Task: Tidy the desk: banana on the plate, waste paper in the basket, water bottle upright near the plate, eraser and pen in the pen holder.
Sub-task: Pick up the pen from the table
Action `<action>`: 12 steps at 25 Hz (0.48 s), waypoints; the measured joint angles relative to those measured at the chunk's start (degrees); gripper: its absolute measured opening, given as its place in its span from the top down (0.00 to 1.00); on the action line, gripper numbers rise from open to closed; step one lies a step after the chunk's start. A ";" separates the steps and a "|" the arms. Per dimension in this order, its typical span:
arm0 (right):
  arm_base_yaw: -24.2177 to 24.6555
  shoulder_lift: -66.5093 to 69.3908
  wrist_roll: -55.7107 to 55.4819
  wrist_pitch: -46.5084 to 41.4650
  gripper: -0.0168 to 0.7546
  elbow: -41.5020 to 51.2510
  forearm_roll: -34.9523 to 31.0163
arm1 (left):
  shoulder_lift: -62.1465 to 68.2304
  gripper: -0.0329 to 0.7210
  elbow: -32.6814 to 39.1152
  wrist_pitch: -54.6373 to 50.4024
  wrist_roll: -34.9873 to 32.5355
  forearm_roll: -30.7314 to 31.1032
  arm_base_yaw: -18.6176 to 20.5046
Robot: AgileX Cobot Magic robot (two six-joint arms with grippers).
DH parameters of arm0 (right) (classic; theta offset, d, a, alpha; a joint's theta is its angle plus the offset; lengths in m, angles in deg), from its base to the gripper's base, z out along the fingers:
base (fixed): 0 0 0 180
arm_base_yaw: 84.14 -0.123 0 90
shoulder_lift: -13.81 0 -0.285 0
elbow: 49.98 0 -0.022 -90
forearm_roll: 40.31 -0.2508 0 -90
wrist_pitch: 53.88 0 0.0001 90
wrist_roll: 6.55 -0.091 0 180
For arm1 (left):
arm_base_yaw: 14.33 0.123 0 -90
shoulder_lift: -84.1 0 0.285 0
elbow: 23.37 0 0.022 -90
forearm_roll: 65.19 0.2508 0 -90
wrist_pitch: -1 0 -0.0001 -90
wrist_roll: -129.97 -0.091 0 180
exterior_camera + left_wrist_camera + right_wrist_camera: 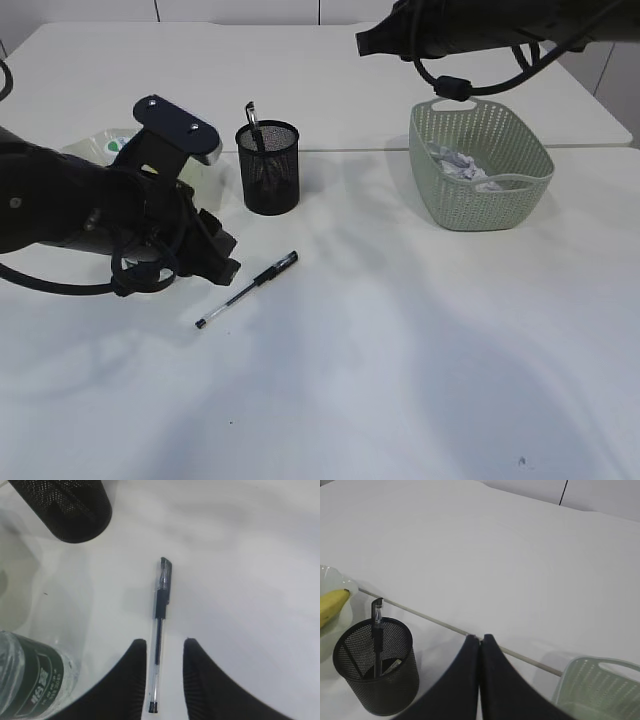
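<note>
Pen [160,630] lies flat on bench [400,350], below open fingers [130,675] of left hand [161,647], not gripped. Right hand [480,645] up high, shut, holding nothing.

A lab-style robot workspace: plain white tables [420,330] pushed together, white cabinet fronts [240,10] behind, two black robot arms [60,200] overhead.

The left arm is blocking most of the plate [98,145] near the table's left edge, so the banana isn't showing there. The right wrist view is cropping the banana [330,606] and the basket [600,680]. The water bottle [27,677] is getting cut off at the left wrist view's corner, its label too blurry to read.
</note>
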 joint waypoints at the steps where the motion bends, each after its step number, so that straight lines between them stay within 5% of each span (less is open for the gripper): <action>1: 0.00 0.00 0.00 0.00 1.00 0.00 -0.04 | 0.00 0.72 0.00 -0.10 0.00 -0.40 0.00; 12: 0.00 0.00 0.00 -0.11 1.00 0.00 -1.47 | 0.00 0.55 0.00 -3.15 0.00 -1.09 0.00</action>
